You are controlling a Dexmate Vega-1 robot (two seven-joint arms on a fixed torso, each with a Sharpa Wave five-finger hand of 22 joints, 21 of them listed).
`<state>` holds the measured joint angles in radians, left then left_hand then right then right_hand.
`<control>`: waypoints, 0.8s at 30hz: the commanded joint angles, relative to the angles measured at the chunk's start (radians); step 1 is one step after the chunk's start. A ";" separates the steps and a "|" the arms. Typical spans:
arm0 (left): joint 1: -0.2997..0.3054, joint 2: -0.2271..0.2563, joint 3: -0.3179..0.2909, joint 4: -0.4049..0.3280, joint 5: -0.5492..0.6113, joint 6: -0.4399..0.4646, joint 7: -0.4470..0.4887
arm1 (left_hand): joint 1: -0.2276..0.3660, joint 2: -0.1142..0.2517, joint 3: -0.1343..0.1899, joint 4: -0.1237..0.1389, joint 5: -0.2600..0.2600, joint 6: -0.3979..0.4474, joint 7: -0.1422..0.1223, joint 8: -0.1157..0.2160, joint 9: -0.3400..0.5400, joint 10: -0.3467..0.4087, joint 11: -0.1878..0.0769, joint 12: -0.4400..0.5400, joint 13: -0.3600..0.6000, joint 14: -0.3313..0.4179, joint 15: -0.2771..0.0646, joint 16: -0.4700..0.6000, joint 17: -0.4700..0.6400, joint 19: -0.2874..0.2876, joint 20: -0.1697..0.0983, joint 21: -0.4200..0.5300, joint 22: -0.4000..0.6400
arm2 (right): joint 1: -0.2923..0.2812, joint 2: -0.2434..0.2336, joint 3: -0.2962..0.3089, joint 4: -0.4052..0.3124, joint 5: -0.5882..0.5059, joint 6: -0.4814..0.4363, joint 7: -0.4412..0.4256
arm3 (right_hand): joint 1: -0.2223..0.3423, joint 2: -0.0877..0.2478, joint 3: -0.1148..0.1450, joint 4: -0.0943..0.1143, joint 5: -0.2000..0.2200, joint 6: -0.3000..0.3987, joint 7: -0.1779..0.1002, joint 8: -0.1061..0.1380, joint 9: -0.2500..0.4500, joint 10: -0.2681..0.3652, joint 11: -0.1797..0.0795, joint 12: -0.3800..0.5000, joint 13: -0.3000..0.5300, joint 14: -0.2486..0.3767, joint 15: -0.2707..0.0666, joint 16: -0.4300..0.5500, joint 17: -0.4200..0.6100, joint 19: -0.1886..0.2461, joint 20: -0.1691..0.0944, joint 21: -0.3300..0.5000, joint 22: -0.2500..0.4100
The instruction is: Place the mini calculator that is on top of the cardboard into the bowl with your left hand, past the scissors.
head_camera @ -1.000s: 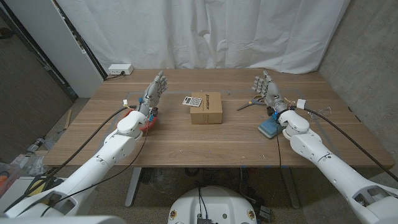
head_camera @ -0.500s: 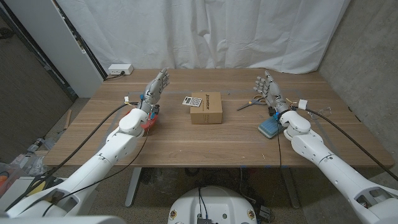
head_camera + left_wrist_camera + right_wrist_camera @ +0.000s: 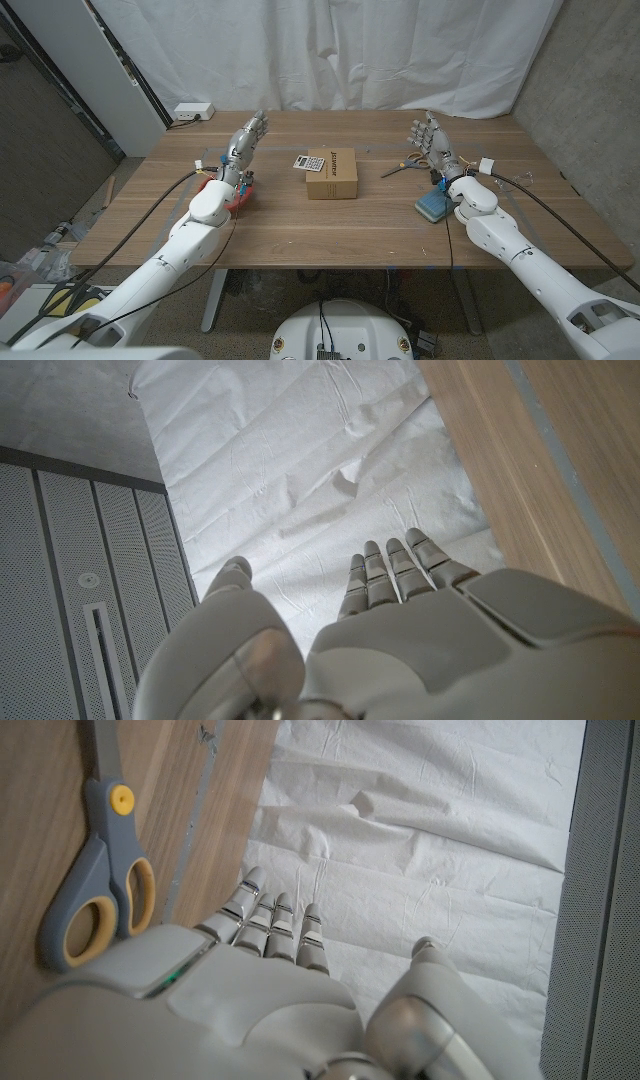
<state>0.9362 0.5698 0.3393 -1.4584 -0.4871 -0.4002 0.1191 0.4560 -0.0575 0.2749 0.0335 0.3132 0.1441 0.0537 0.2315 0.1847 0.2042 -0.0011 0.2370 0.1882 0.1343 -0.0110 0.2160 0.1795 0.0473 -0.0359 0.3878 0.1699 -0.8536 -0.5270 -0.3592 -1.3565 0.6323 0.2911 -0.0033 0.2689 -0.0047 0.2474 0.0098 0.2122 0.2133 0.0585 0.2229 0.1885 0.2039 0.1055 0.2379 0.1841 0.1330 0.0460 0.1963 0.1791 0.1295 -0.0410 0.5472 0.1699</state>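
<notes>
Calculator (image 3: 309, 163), small and pale, lies atop the cardboard box (image 3: 332, 176).

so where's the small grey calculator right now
In the head view the small grey calculator lies on the left end of the brown cardboard box, mid-table, between both raised hands.

Red bowl (image 3: 238, 197) — grey-yellow scissors (image 3: 92, 880).

Makeshift lab: white sheet backdrop (image 3: 330, 50), bare concrete wall (image 3: 590, 80).
</notes>
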 commanded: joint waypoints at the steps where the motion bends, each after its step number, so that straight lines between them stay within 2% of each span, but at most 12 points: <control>1: 0.081 0.045 -0.034 -0.079 0.114 -0.033 0.097 | 0.018 0.000 0.003 -0.013 0.001 0.026 -0.001 0.009 0.005 0.022 -0.011 0.007 0.002 0.024 -0.006 0.006 0.001 0.022 -0.002 -0.006 0.003 | 0.014 0.000 -0.005 -0.009 -0.022 0.002 -0.015 | 0.008 -0.004 0.001 -0.008 0.001 0.011 0.000 -0.003 0.005 0.006 -0.006 0.006 0.002 0.010 -0.002 0.003 0.005 0.009 0.002 -0.003 0.003; 9: 0.111 0.066 -0.055 -0.114 0.146 -0.013 0.129 | 0.040 0.000 0.007 -0.025 0.003 0.047 -0.008 0.011 0.005 0.045 -0.021 0.008 0.002 0.047 -0.017 0.006 0.001 0.027 -0.003 -0.016 0.003 | 0.000 -0.007 -0.002 -0.037 -0.024 -0.014 -0.037 | 0.008 -0.004 0.000 -0.009 0.000 0.012 0.001 -0.004 0.005 0.007 -0.006 0.006 0.002 0.011 -0.002 0.003 0.005 0.010 0.002 -0.005 0.003; 15: 0.140 0.069 -0.068 -0.142 0.252 -0.004 0.223 | 0.065 -0.001 0.012 -0.040 0.006 0.062 -0.014 0.012 0.005 0.058 -0.033 0.008 0.002 0.061 -0.027 0.004 0.000 0.028 -0.002 -0.025 0.003 | -0.007 -0.013 0.001 -0.057 -0.025 -0.025 -0.050 | 0.008 -0.004 0.000 -0.009 0.000 0.014 0.002 -0.004 0.005 0.009 -0.004 0.006 0.002 0.013 -0.002 0.003 0.005 0.012 0.002 -0.007 0.003; 19: 0.146 0.065 -0.073 -0.138 0.309 -0.008 0.267 | 0.096 -0.004 0.017 -0.058 0.010 0.094 -0.031 0.017 0.006 0.088 -0.047 0.011 0.002 0.088 -0.042 0.005 -0.001 0.033 -0.004 -0.037 0.003 | -0.013 -0.016 0.001 -0.073 -0.033 -0.024 -0.060 | 0.008 -0.004 -0.001 -0.010 -0.001 0.015 0.002 -0.005 0.005 0.010 -0.005 0.005 0.002 0.013 -0.002 0.003 0.005 0.013 0.002 -0.009 0.003; 24: 0.147 0.055 -0.073 -0.116 0.339 -0.024 0.288 | 0.112 -0.005 0.020 -0.068 0.013 0.113 -0.033 0.020 0.006 0.104 -0.057 0.011 0.002 0.102 -0.052 0.004 -0.001 0.035 -0.006 -0.045 0.003 | -0.018 -0.011 -0.002 -0.081 -0.025 -0.025 -0.053 | 0.008 -0.003 -0.001 -0.010 -0.001 0.015 0.002 -0.006 0.005 0.012 -0.006 0.005 0.002 0.014 -0.001 0.003 0.005 0.015 0.002 -0.011 0.003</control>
<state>1.0595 0.6311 0.2780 -1.5791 -0.2600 -0.4131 0.3183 0.5545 -0.0638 0.2905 -0.0256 0.3187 0.2415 0.0205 0.2422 0.1888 0.2944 -0.0574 0.2431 0.1886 0.2210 -0.0404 0.2160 0.1767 0.0704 -0.0374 0.3474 0.1699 -0.8578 -0.5376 -0.3615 -1.4086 0.6057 0.2728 -0.0487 0.2687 -0.0050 0.2430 0.0055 0.2122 0.2188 0.0639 0.2177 0.1885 0.2079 0.1016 0.2379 0.1840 0.1396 0.0455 0.1963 0.1791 0.1330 -0.0374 0.5396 0.1698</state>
